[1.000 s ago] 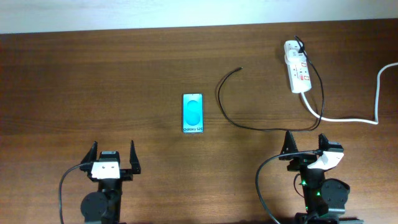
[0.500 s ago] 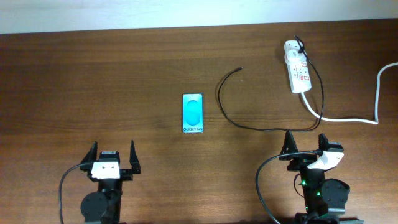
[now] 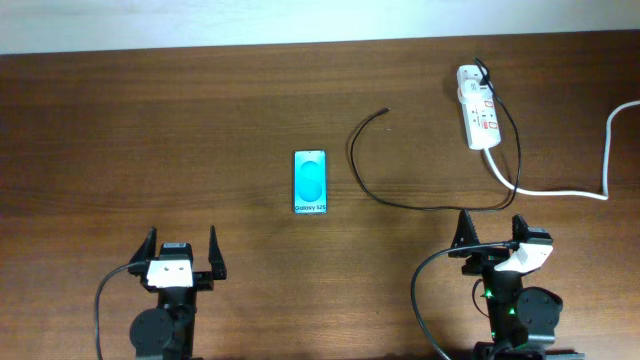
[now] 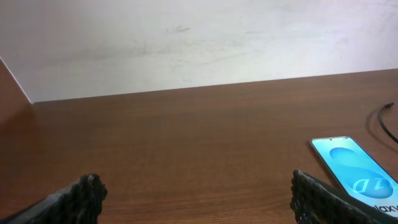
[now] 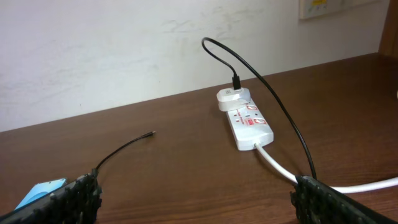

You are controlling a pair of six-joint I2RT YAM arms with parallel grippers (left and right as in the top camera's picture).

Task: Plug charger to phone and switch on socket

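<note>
Black left gripper [image 3: 181, 240]: near edge, jaws apart.
Black right gripper [image 3: 490, 222]: near edge, jaws apart.
Cyan-screened rectangular phone [image 3: 310, 181]: farther, between them.
Thin black charger cable [image 3: 352, 155]: beyond right gripper.

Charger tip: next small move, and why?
Probably send the right gripper, open and empty, forward and left toward the charger tip. The tip lies loose on the table, apart from the phone. Nothing is held, and that arm sits nearer to it than the left gripper.
</note>
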